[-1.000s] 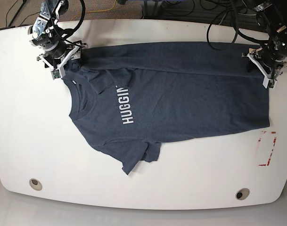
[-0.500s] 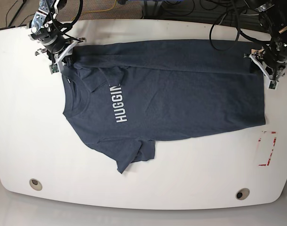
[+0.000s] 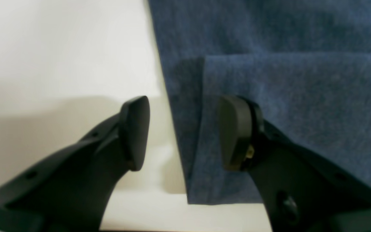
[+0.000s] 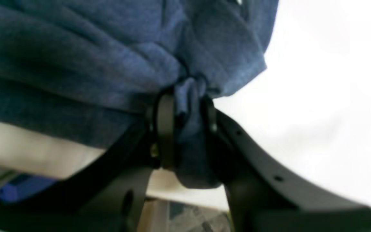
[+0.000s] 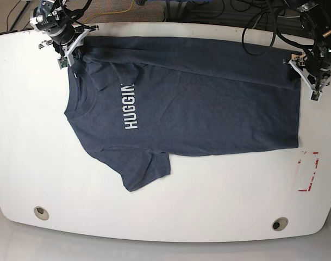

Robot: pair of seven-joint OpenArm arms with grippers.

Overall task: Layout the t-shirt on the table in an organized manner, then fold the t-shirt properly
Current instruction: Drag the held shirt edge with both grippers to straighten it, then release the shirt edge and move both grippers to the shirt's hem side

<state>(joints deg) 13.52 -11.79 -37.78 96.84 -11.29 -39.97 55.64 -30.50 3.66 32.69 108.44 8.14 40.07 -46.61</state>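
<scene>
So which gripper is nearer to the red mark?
Left. The left gripper is above the red mark, at the shirt's hem corner; the right gripper is far across.

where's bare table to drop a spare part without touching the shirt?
Free: the near strip of the table between the t-shirt hem side and the two grommet holes, and the wide patch beside the collar. Crowded: the far edge, where the right gripper pinches fabric and the left gripper sits open.
</scene>
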